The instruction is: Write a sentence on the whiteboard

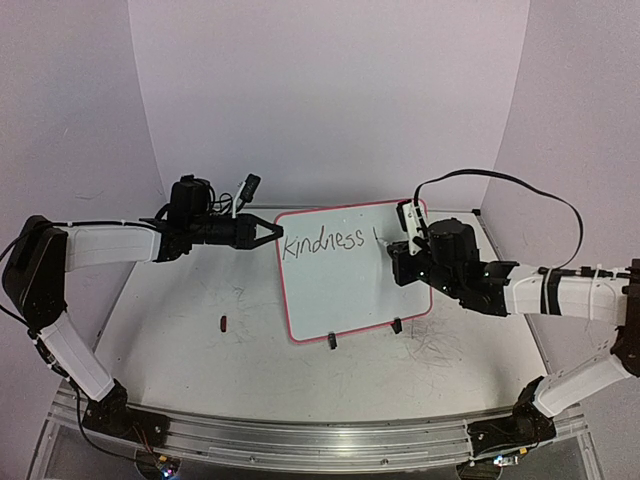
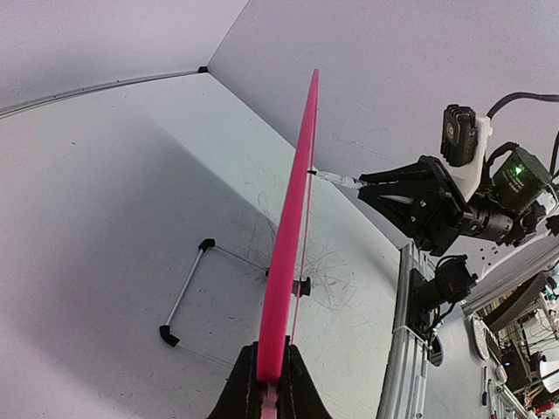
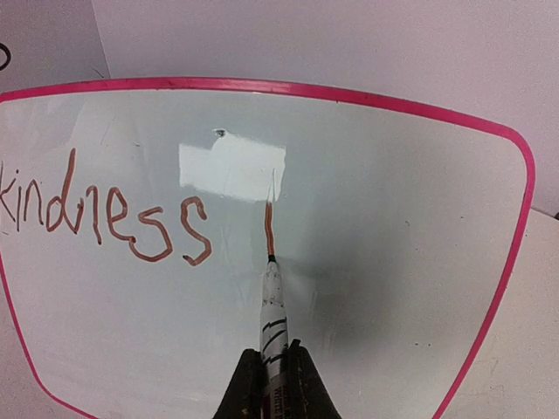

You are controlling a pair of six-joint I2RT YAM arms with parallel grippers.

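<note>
Whiteboard point(image 1: 345, 285) stands on the table point(image 1: 180, 350), left jaws clenched on its 10 o'clock edge, right jaws gripping the marker point(image 3: 272, 305). Your sentence point(image 3: 105, 218) shows "kindness" plus 1 stroke; next, finish that letter, pressing lightly.

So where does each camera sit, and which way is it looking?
Top external: above and behind, looking down at the table; left arm and right arm show, whiteboard between them.
Left wrist: on the left arm, sighting along the board's pink edge; left pincer clamps it.
Right wrist: on the right arm, facing the writing; right pincer holds the marker.
Shared: top and right wrist both show the writing.
</note>
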